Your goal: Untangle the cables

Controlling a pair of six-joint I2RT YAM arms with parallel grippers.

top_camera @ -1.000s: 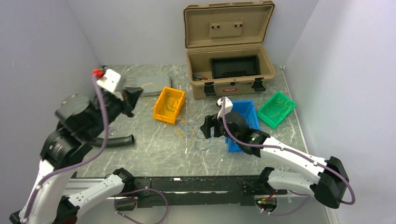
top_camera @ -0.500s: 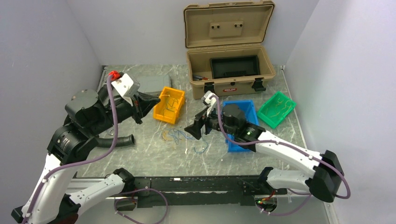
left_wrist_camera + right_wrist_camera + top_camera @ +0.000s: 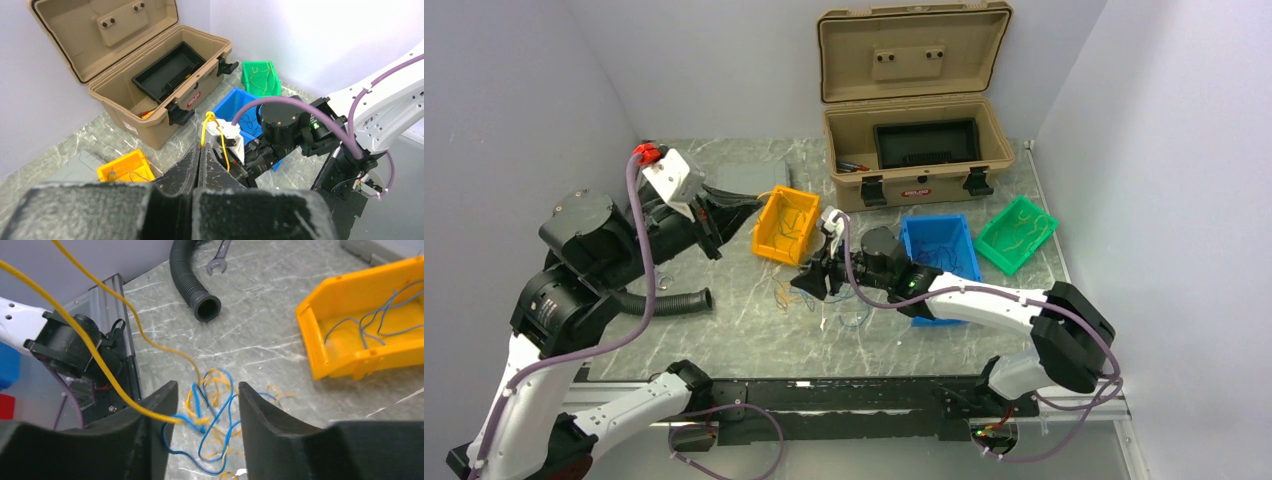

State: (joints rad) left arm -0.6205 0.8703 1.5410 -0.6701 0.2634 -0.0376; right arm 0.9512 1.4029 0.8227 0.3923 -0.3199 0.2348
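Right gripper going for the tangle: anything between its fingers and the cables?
Nothing solid. The right gripper hangs open directly over the cables. Only a yellow strand, held slack above the pile by the shut left gripper, slants across beside one finger.

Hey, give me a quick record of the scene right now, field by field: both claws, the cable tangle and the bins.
Left claw: shut, raised, apparently pinching a yellow cable
Right claw: open, well above the table, jaws over the cable tangle
Cable tangle: yellow and blue, on the table near the yellow bin
Yellow bin: holds blue wires
Green bin: holds thin wires
Toolbox: lid open
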